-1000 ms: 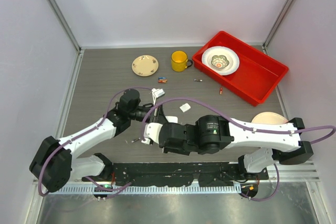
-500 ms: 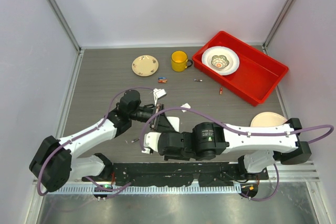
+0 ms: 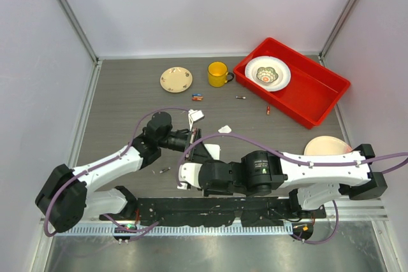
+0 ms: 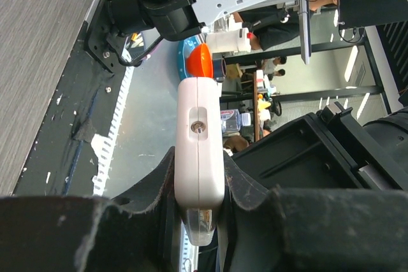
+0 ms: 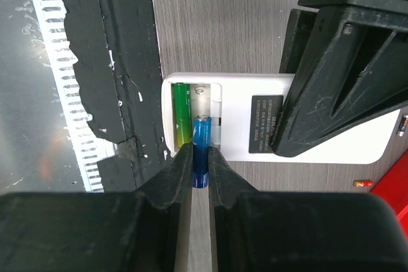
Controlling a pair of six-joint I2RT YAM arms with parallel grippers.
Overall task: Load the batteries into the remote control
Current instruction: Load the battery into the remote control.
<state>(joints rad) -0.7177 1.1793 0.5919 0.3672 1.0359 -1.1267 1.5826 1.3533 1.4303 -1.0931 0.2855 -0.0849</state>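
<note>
Your left gripper (image 4: 199, 186) is clamped on the remote (image 4: 199, 125), near table centre. Your right gripper (image 5: 201, 170) pinches a blue battery (image 5: 202, 135) at the open bay (image 5: 207, 93), with a green battery (image 5: 181, 116) seated at its six o'clock. At twelve o'clock lie spare batteries (image 3: 197, 97).

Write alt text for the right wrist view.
The right claw pinches a blue battery, its tip at the empty slot in the open bay of the remote, beside a seated green battery. The left claw grips the remote's far end.
</note>
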